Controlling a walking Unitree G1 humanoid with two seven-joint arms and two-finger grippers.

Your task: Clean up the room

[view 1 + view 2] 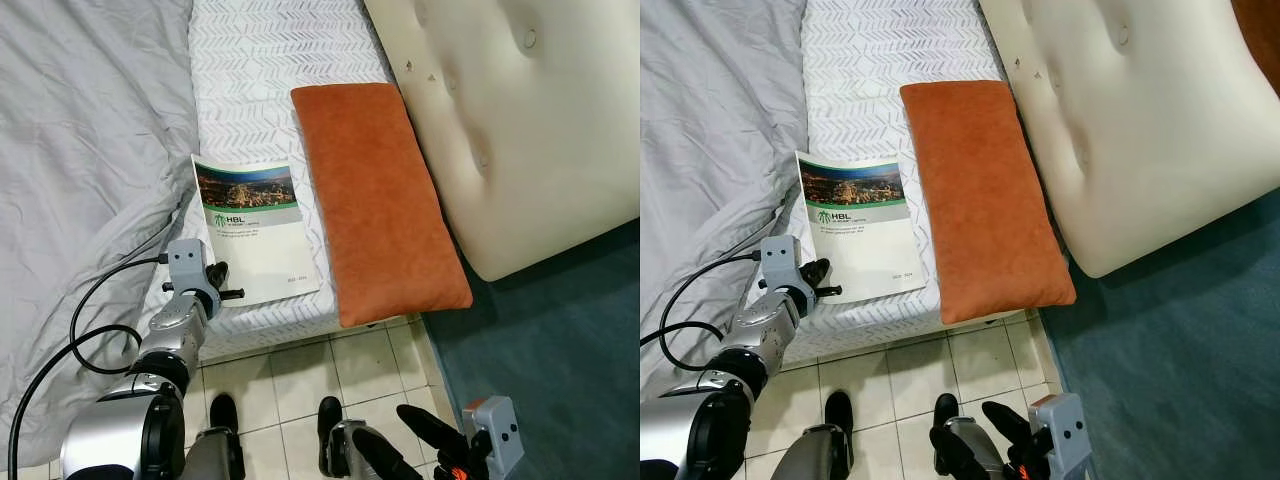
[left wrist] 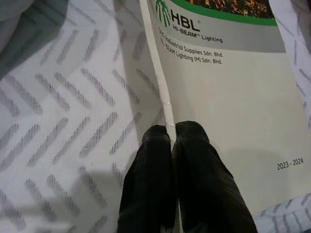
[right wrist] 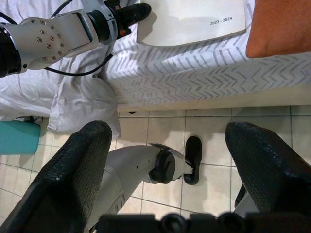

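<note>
A: Which step is in hand?

B: Picking up the catalogue (image 1: pixel 257 228) from the bed (image 1: pixel 255 50), it is judged. The left gripper (image 2: pixel 172 133) is closed, fingertips pinching the spine edge; the catalogue is held. Lifting is called for next.

A: The other?

B: The right gripper (image 3: pixel 170 160) is held wide open above the floor (image 1: pixel 300 375), empty.
</note>
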